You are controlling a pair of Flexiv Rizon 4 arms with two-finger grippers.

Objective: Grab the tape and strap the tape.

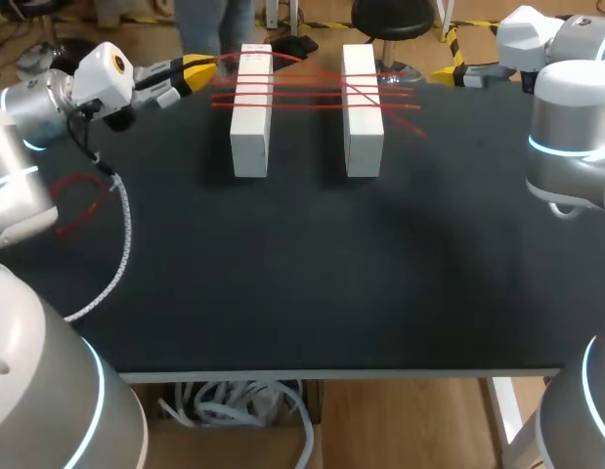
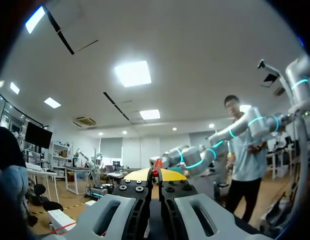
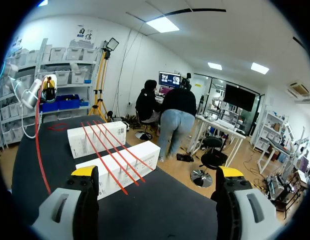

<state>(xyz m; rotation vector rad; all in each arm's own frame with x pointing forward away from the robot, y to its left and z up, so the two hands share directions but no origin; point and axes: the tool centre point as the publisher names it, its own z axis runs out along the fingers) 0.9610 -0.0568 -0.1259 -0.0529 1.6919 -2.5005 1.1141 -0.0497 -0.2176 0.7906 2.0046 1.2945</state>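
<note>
Left wrist view: red tape [image 2: 155,171] between tips of left hand [image 2: 156,175]

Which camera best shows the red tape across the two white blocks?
The head view: the red tape spans both white blocks and runs to the left gripper. The right wrist view shows the strands obliquely; the left wrist view, only a red sliver in the gripper and a bit of strand over a white block.

Bright overhead light, soft shadows on table [image 1: 282,293]
</note>
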